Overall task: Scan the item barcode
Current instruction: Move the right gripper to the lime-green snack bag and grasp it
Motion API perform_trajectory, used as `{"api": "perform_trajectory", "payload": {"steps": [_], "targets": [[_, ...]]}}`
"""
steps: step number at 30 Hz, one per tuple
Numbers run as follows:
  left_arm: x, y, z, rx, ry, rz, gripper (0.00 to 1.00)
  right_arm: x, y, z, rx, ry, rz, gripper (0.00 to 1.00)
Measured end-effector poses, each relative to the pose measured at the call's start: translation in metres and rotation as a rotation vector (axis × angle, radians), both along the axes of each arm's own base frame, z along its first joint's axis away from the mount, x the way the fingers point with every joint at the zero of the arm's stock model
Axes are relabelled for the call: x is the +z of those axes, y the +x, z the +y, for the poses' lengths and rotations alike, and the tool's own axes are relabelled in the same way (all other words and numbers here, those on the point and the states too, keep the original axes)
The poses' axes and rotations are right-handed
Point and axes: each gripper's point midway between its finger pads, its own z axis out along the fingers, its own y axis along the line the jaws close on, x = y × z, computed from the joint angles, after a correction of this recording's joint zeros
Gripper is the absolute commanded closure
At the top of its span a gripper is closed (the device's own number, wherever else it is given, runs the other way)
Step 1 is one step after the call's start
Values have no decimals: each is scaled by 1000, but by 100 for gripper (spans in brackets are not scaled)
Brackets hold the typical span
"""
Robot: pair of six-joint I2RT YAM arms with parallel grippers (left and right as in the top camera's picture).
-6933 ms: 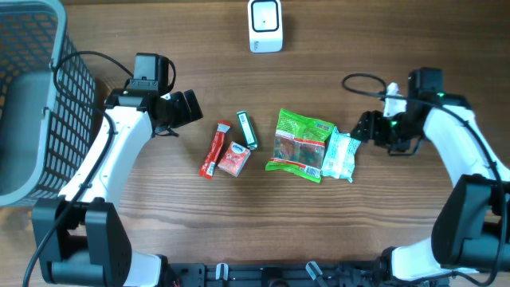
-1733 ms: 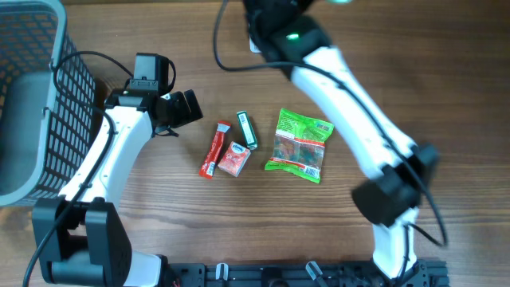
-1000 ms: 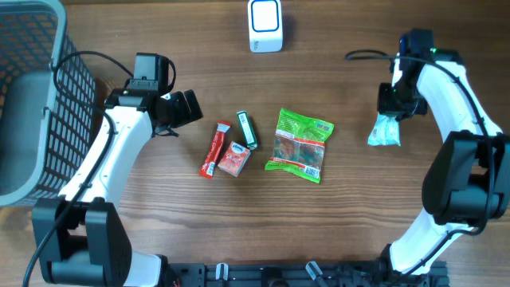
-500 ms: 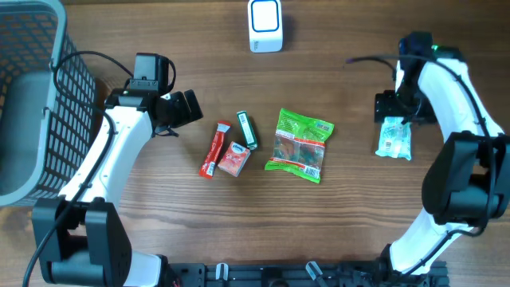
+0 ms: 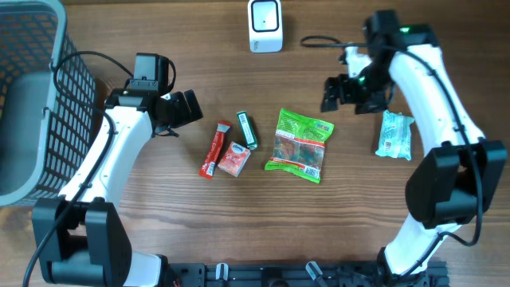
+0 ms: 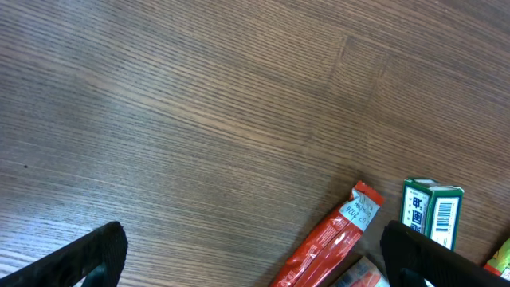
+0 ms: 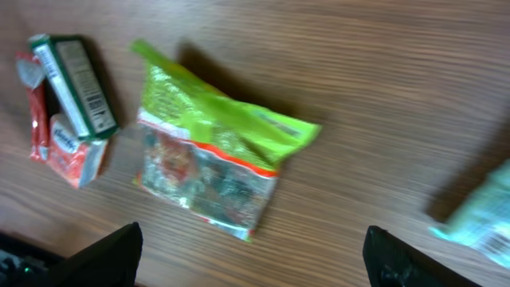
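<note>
We see the right gripper [image 5: 333, 92] reached in over the middle of the tabletop [image 5: 335, 223], pointing left, near the green snack bag [image 5: 300, 143]. Its jaws stand wide apart with nothing between them. The left gripper [image 5: 190, 107] hovers near the red stick sachet [image 5: 213, 149], its jaws likewise spread wide and empty. The tabletop is brown wood grain, with a grey mesh basket [image 5: 73, 76] at its left edge and the white barcode scanner [image 5: 264, 25] at the far edge. The pale blue-green packet [image 5: 395, 134] lies flat towards the right side, clear of both grippers, its print too small to read.
</note>
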Motion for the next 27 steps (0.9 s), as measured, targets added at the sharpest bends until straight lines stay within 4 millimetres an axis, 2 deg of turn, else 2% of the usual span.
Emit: {"api": "perform_trajectory", "payload": {"steps": [2, 6, 11, 13, 16, 19, 24, 27], "targets": [[0, 0, 0, 0, 0, 0, 0, -4, -3, 17, 18, 15, 1, 11], [0, 0, 0, 0, 0, 0, 0, -18, -3, 32, -12, 19, 3, 11], [0, 0, 0, 0, 0, 0, 0, -57, -13, 34, -34, 7, 23, 11], [0, 0, 0, 0, 0, 1, 0, -67, -1, 34, -11, 8, -44, 14], [0, 0, 0, 0, 0, 0, 0, -68, 8, 36, 82, 13, -112, 19], [0, 0, 0, 0, 0, 0, 0, -64, 12, 45, 230, 64, -175, 37], [0, 0, 0, 0, 0, 0, 0, -59, 32, 58, 419, 104, -339, 38], [0, 0, 0, 0, 0, 0, 0, -70, 27, 58, 491, 106, -361, 38]]}}
